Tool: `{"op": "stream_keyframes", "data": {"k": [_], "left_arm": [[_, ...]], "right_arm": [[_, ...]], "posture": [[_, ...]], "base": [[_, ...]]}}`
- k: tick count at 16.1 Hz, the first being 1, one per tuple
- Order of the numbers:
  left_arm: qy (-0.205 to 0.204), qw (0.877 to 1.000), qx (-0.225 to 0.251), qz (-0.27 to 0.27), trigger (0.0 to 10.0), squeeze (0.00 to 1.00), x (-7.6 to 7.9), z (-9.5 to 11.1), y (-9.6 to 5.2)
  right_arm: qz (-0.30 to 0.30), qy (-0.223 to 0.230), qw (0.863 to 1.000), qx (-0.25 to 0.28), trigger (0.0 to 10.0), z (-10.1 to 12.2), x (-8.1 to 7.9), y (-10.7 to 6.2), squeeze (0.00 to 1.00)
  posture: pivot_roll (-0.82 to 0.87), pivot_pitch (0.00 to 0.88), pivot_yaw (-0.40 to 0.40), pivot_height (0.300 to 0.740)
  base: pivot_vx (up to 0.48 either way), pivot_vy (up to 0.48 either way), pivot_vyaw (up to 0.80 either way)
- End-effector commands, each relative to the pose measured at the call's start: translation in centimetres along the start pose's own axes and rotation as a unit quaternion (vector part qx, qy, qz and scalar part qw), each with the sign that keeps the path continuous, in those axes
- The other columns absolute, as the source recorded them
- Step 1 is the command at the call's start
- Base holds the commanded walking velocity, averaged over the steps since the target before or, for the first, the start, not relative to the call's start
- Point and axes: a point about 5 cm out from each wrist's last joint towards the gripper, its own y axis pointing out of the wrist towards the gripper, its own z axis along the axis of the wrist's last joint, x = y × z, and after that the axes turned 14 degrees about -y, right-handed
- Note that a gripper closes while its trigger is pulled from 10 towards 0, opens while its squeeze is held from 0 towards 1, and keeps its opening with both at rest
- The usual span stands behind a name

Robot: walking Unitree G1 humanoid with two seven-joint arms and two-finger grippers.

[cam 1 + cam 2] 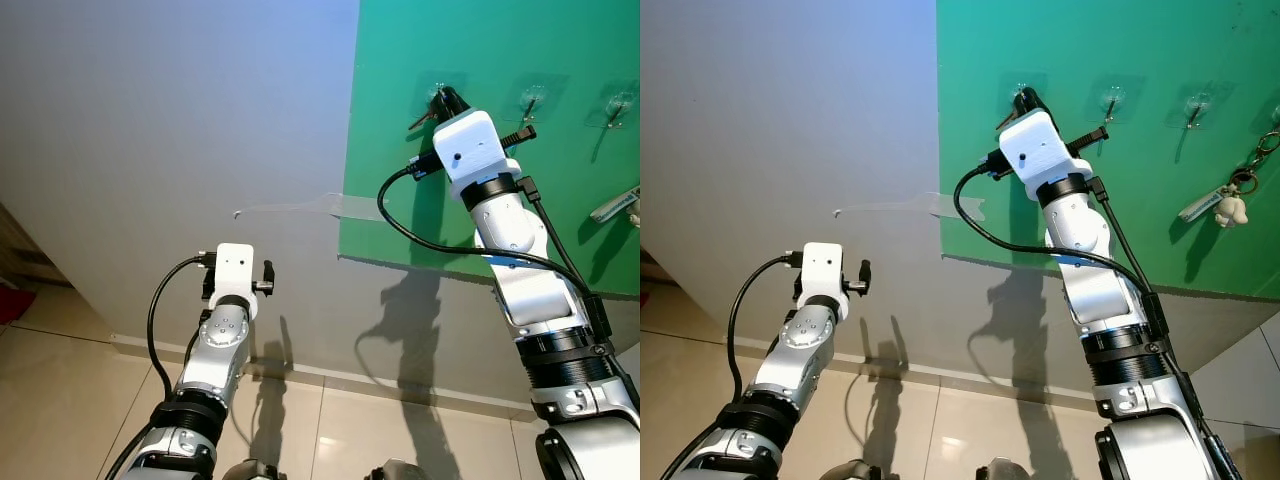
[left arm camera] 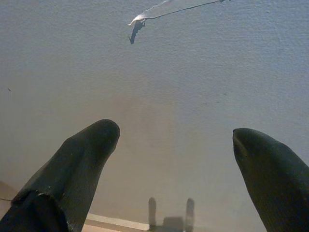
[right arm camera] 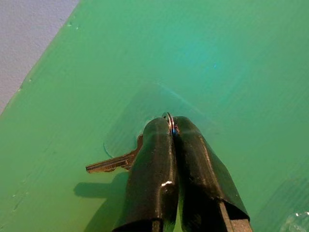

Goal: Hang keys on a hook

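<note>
The left gripper [image 2: 176, 159] is held low in front of the pale grey wall [image 1: 150, 130], its two black fingers [image 2: 72, 174] spread wide with nothing between them. Beyond and above its tips a strip of clear tape [image 2: 145, 17] peels from the wall, casting a small dark shadow. That tape runs on across the wall to the edge of a green board [image 1: 1160, 200] fixed to it. The right gripper [image 3: 173, 126] is raised against the green board at the leftmost of a row of clear stick-on hooks [image 1: 1021, 92]. Its fingers are pressed together, pinching a thin metal key ring [image 3: 169, 121] right at their tips. From the ring a brass-coloured key [image 3: 111, 163] sticks out sideways, just off the green surface, with its shadow lying on the board below it. The clear pad of the hook shows as a faint rounded patch directly ahead of the fingertips; whether the ring is over the hook cannot be told. Farther to the right of this gripper are two more clear hooks [image 1: 1112, 100], and beyond them another bunch of keys with a small white charm [image 1: 1230, 208] hangs on the board.
</note>
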Motion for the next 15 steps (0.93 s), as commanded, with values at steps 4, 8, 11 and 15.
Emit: {"op": "stream_keyframes", "data": {"k": [4, 8, 11, 15], "left_arm": [[0.008, 1.000, 0.003, -0.009, 10.0, 0.00, 0.4, 0.3, 0.2], [0.007, 1.000, 0.000, -0.009, 10.0, 0.00, 0.6, 0.0, 0.1], [0.008, 1.000, -0.001, -0.010, 10.0, 0.00, 0.7, -0.1, 0.1], [0.009, 1.000, -0.001, -0.011, 10.0, 0.00, 0.7, -0.2, 0.0]], "right_arm": [[-0.007, -0.002, 1.000, 0.009, 10.0, 0.3, 0.5, 0.4, 0.00], [-0.026, 0.006, 0.996, 0.079, 10.0, 2.3, 1.3, 0.7, 0.00], [-0.027, -0.004, 0.994, 0.105, 10.0, 2.9, 1.4, 0.7, 0.00], [-0.026, -0.029, 0.992, 0.120, 10.0, 3.0, 1.3, 0.6, 0.00]], "posture": [[-0.18, 0.000, 0.037, 0.713], [-0.17, 0.000, 0.025, 0.713], [-0.17, 0.000, 0.026, 0.713], [-0.17, 0.000, 0.024, 0.713]], "base": [[0.000, 0.000, 0.00], [0.000, 0.000, 0.00], [0.000, 0.000, 0.00], [0.000, 0.000, 0.00]]}}
